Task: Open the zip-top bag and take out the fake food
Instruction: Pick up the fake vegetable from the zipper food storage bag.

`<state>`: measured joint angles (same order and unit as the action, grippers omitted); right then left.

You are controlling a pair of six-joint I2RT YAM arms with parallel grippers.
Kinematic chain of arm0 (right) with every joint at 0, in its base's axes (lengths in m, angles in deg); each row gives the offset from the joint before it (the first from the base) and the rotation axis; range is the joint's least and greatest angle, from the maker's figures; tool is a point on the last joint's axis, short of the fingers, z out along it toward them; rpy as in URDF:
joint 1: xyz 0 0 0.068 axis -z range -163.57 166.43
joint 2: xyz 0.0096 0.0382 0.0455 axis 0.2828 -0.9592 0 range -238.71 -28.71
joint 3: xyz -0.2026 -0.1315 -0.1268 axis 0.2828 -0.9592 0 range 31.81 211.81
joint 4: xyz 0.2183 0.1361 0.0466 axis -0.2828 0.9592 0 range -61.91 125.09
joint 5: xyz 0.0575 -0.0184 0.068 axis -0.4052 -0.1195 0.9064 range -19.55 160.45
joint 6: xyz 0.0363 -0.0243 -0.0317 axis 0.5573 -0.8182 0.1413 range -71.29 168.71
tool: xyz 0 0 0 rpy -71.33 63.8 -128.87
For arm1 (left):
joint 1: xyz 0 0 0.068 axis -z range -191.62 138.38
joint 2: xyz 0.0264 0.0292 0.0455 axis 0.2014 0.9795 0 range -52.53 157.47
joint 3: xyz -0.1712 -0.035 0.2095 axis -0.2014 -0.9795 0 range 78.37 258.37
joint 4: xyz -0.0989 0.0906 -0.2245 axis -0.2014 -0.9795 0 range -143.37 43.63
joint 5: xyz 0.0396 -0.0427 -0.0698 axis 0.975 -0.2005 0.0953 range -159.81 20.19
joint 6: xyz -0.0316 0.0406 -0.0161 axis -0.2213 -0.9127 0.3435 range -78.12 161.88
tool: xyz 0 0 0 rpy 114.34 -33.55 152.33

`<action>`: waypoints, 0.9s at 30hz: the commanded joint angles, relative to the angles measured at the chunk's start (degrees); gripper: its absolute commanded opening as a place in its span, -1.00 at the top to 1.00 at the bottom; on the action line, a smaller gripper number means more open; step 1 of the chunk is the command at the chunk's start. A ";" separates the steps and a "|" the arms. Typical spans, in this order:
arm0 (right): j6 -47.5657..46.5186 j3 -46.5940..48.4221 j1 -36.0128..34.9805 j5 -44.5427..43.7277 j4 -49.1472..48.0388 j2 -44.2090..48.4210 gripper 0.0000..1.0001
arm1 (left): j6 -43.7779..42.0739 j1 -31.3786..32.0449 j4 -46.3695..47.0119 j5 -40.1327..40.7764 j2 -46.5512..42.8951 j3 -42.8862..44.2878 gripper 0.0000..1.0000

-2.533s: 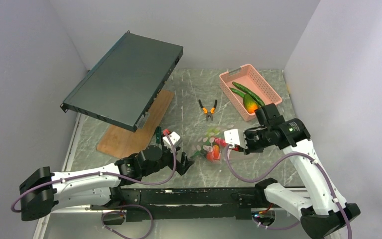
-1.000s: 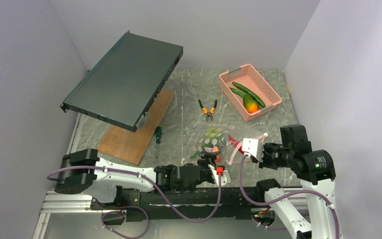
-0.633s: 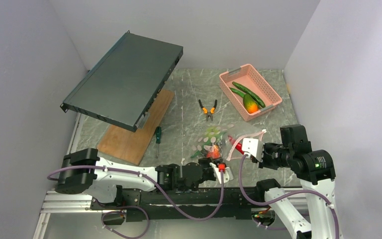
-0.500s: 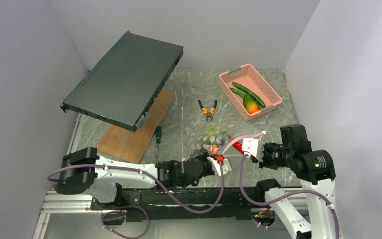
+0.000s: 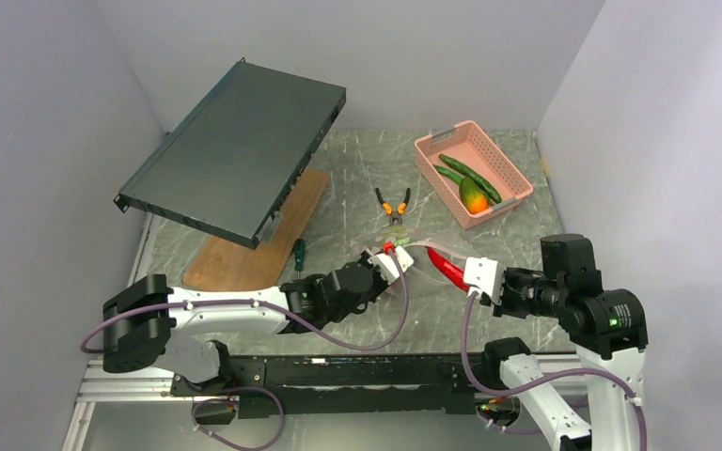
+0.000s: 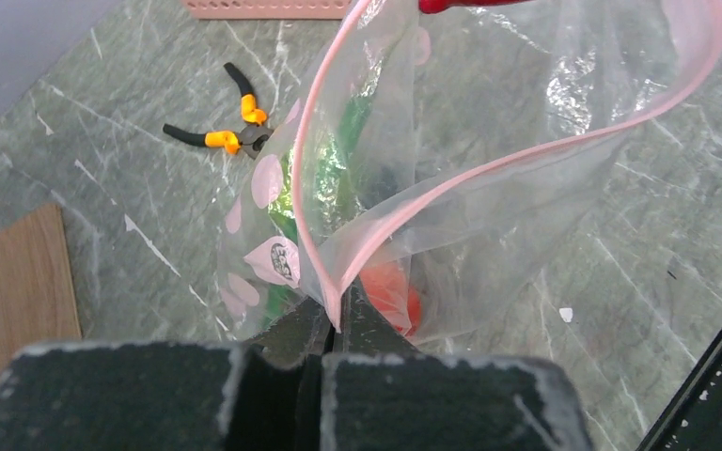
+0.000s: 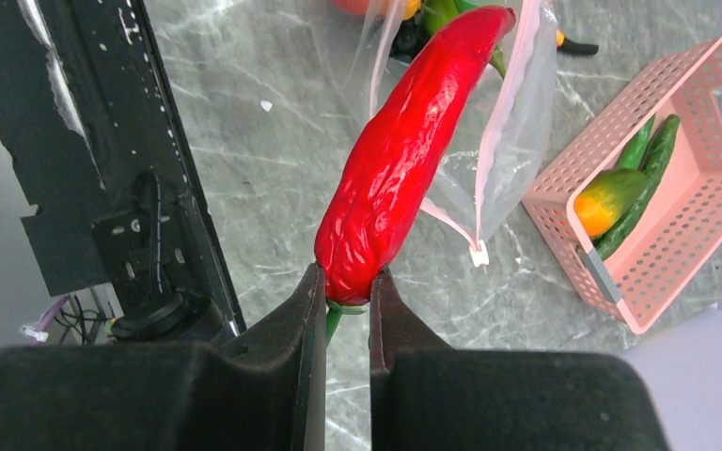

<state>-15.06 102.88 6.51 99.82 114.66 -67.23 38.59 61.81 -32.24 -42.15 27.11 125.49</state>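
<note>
The clear zip-top bag with its pink zip strip hangs open above the table. My left gripper is shut on the strip at the near corner of the mouth, also seen from above. Inside the bag lie a green piece and an orange-red piece of fake food. My right gripper is shut on the stem end of a long red pepper. The pepper's tip lies at the bag's mouth. From above, the pepper shows across the bag's open mouth.
A pink basket at the back right holds green cucumbers and an orange-green mango. Orange-handled pliers lie behind the bag. A screwdriver, a wooden board and a tilted dark metal case are at the left.
My left gripper shut on the bag's zip strip and carried it up and toward the back. My right gripper drew back slightly with the red pepper, which now lies almost clear of the bag.
</note>
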 commanded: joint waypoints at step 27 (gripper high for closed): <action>9.65 5.43 0.96 2.12 -10.58 -4.62 1.00 | 6.19 -3.91 -2.25 -8.48 -3.08 -0.88 1.00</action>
<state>-10.21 110.03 7.23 105.39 112.30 -70.71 43.55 58.14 -37.25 -48.36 26.76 125.49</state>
